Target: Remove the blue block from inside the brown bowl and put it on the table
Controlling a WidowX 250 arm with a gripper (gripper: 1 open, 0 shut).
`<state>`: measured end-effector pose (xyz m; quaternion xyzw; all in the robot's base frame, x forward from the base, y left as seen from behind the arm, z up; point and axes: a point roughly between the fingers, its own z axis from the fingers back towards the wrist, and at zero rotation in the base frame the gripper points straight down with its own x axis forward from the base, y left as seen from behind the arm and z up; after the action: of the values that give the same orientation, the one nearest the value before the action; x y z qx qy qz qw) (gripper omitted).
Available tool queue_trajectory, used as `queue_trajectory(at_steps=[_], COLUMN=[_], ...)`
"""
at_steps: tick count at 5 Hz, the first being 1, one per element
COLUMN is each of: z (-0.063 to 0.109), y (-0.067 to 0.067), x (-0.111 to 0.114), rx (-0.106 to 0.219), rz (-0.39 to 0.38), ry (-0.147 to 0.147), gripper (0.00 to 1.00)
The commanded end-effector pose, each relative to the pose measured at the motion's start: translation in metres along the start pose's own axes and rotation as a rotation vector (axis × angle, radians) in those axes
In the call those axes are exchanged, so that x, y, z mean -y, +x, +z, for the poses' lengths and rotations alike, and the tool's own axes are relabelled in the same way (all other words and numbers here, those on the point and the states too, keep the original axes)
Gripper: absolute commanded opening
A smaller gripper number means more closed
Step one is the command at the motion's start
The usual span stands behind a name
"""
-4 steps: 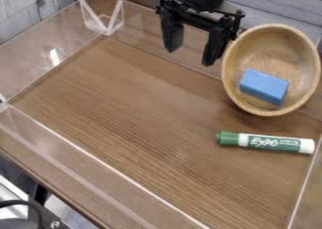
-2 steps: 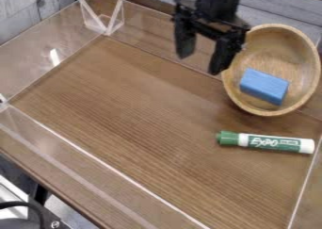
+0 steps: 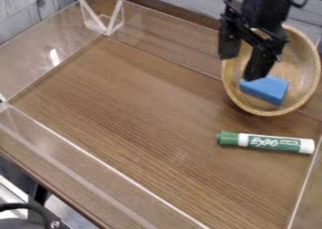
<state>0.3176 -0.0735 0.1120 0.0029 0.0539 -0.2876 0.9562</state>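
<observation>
the table fills most of the view, a dark brown wood-grain top running from the near left corner back to the far right, with low clear acrylic walls standing along its edges. two small clear angled supports stand at the far wall near the upper left.

the black robot arm comes down from the top right, and its gripper points down over the left part of the brown bowl. the jaws stand wide apart, with nothing between them; one finger hangs in front of the bowl's left rim and the other, longer-looking in this view, reaches down to just above the blue block. whether that finger touches the block cannot be told.

the brown bowl sits on the table at the right edge, round and shallow with a thick light-brown rim, partly hidden by the gripper.

the green-capped marker lies flat on the table in front of the bowl, nearly level across the view, its green cap to the left and its white labelled barrel to the right. it is apart from the bowl.

the blue block lies inside the bowl, toward its near left side, resting on the bowl's floor, bright blue and matte.
</observation>
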Motion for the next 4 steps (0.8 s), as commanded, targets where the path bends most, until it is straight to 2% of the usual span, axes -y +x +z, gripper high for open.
queue_trajectory(at_steps=[1, 4], z=[0.020, 0.015], y=[0.019, 0.040], x=[0.001, -0.002], rx=[0.083, 0.119], rz=[-0.084, -0.113], ry=[0.043, 0.076], gripper=[1.00, 1.00])
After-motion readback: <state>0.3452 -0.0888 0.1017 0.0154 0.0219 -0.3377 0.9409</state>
